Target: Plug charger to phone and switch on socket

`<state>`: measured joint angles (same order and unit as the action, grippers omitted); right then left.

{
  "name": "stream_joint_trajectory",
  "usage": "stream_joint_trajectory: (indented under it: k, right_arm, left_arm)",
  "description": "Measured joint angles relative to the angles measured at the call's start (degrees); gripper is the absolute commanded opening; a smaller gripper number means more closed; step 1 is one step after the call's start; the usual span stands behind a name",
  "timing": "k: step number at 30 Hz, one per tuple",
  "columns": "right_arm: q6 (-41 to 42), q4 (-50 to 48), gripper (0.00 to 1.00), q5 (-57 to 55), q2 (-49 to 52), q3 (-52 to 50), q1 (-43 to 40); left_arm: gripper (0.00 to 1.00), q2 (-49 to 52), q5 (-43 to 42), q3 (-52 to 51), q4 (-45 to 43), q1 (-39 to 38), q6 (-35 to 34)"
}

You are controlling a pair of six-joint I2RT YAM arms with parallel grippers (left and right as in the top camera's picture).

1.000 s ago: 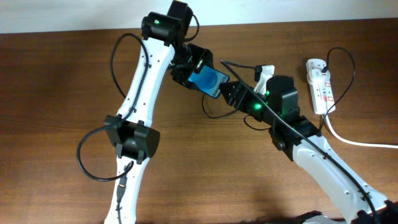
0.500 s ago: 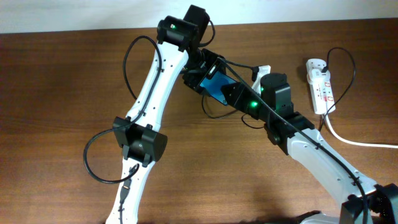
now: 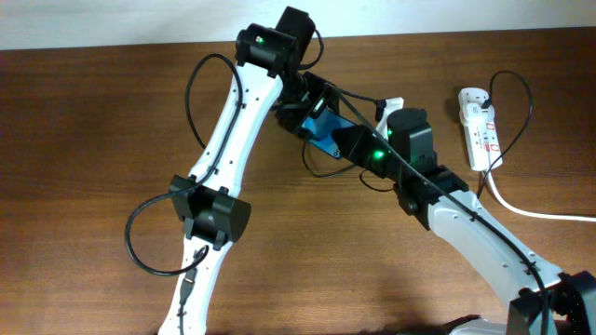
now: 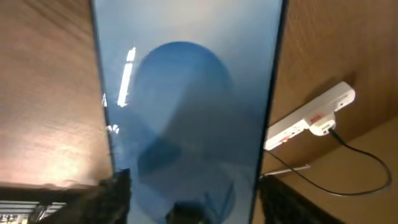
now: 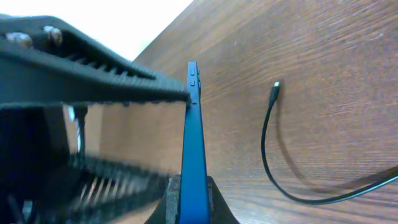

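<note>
The phone (image 3: 326, 127), blue-screened and black-edged, hangs above the table between both grippers. My left gripper (image 3: 311, 104) is open across its width; in the left wrist view the screen (image 4: 186, 93) fills the frame, with my gripper (image 4: 194, 182) touching both long edges. My right gripper (image 3: 344, 140) is shut on the phone's near end. The right wrist view shows the phone (image 5: 194, 137) edge-on, pinched in my gripper (image 5: 193, 190). The charger (image 5: 266, 155) lies on the wood to the right, its plug tip (image 5: 275, 85) free. The socket (image 3: 480, 126) lies at the far right.
The socket's thick white cord (image 3: 535, 211) runs off the right edge. In the left wrist view the socket (image 4: 311, 115) lies beyond the phone with a thin black cable (image 4: 354, 186) trailing from it. Both arms crowd the table's middle.
My left arm carried the phone a little right and toward me. My right gripper closed onto the phone's near end.
</note>
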<state>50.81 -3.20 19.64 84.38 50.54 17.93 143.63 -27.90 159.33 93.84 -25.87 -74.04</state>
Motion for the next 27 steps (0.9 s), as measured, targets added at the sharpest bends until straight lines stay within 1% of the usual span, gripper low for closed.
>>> stream_joint_trajectory:
  k: [4, 6, 7, 8, 9, 12, 13, 14, 15, 17, 18, 22, 25, 27]
  right_arm:
    - [0.0, -0.4, 0.04, -0.2, 0.0, 0.0, -0.8]
    - [-0.1, 1.2, 0.04, -0.2, -0.9, 0.0, -3.1]
    - [-0.1, 2.3, 0.04, -0.3, -1.7, 0.0, -4.2]
    - [-0.1, 4.1, 0.04, -0.3, -3.4, 0.0, -5.5]
    - [-0.2, 5.3, 0.04, -0.3, -5.2, 0.0, -6.5]
    - [-0.2, 8.1, 0.04, -0.3, -11.8, 0.0, -10.2]
    - [-0.2, 8.5, 0.04, -0.3, -12.7, 0.0, -10.8]
    - [0.5, 9.4, 0.04, -0.3, -14.4, 0.0, -11.8]
    - [1.0, 9.7, 0.04, -0.2, -15.8, 0.0, -12.7]
    - [1.8, 10.3, 0.04, 0.0, -18.8, 0.0, -14.2]
    - [2.8, 11.1, 0.04, 0.2, -20.1, 0.0, -15.0]
    - [5.9, 10.7, 0.04, 3.2, -21.0, 0.0, -18.8]
    - [7.8, 4.3, 0.04, 7.0, -21.1, 0.0, -19.9]
    - [9.6, 2.9, 0.04, 8.3, -21.1, 0.0, -19.9]
  left_arm:
    - [0.99, 0.0, -0.2, 0.0, 0.0, 0.0, -0.4]
    - [0.99, 0.0, -0.2, 0.0, -0.6, 0.0, 2.2]
    - [0.99, 0.0, -0.2, 0.0, -1.3, 0.0, 4.3]
    - [0.99, 0.0, -0.2, 0.0, -2.5, 0.0, 8.5]
    - [0.99, 0.0, -0.2, 0.0, -2.8, 0.0, 10.8]
    - [0.99, 0.0, -0.8, 0.0, -5.4, 0.0, 23.2]
    - [0.99, 0.0, -2.8, 0.0, -7.4, 0.0, 27.2]
    - [0.99, 0.0, -6.9, 0.0, -9.9, 0.2, 33.2]
    - [0.99, 0.0, -10.8, 0.0, -11.1, 0.3, 37.6]
    - [0.99, 0.0, -17.4, 0.0, -13.4, 0.9, 42.5]
    - [0.99, 0.0, -22.9, 0.0, -15.2, 2.0, 44.6]
    - [0.99, 0.0, -43.8, 0.0, -23.1, 6.4, 50.0]
    - [0.99, 0.0, -51.6, 0.0, -24.5, 8.5, 51.4]
    - [0.99, 0.0, -55.6, 0.0, -25.5, 9.1, 52.0]
